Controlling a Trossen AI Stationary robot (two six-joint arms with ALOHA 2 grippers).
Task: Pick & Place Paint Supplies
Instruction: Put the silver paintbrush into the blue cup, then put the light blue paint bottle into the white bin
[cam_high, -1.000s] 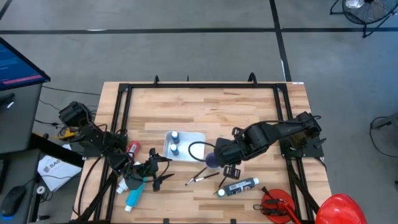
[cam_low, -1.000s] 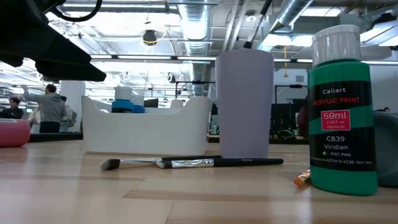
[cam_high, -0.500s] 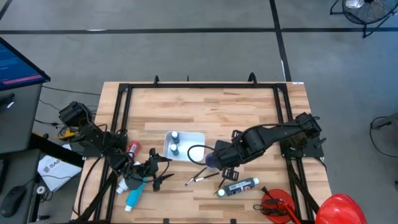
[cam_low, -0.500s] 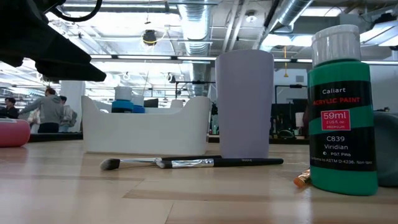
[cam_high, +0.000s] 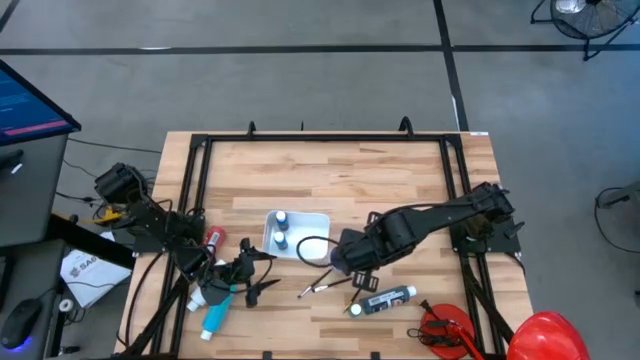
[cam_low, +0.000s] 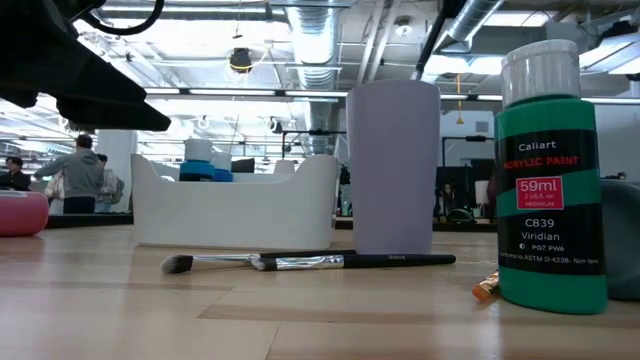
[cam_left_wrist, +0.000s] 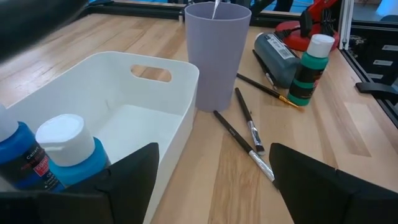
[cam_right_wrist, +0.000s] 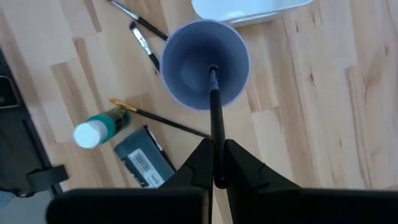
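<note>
- Since a second ago the right end effector (cam_right_wrist: 217, 163) has moved down over the lilac cup (cam_right_wrist: 205, 64), pinched shut on a thin brush (cam_right_wrist: 214, 112), tip inside the rim.
- Near, left to do: the green bottle (cam_low: 552, 170) stands on the counter (cam_low: 320, 320), two brushes (cam_left_wrist: 249, 132) lie beside it, a black tube (cam_high: 388, 299) right of them.
- Farther, done: two blue bottles (cam_left_wrist: 37, 155) sit in the white bin (cam_left_wrist: 155, 112).
- Left end effector (cam_left_wrist: 211, 180) waits there, wide open, empty.

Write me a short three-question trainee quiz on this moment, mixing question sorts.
1. True or false: the right claw is shut on a brush above the cup.
2. Multiple choice: what is in the white bin? A) blue bottles B) brushes C) nothing
3. Fill in: the green bottle stands ____ on the table.

Key: 1 true; 2 A; 3 upright
</note>
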